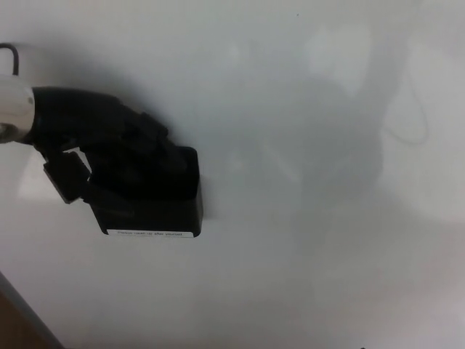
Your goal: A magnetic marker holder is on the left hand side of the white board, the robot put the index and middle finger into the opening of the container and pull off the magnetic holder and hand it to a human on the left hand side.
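On the whiteboard (pixel 305 218), left side, black magnetic marker holder (pixel 156 203) sits flat against the surface, white label strip (pixel 149 233) along its lower edge. Left hand (pixel 102 145) reaches in from picture left, wrist level, fingers curled down into the holder's top opening; grip looks closed on it, though black-on-black blurs detail.

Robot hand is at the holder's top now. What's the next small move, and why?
Probably pull the holder straight off the board. The left robot hand overlaps the top opening of the black marker holder, with its fingers seemingly hooked in, though dark on dark hides the exact grip. The holder sits flat against the whiteboard, so it is not yet detached.
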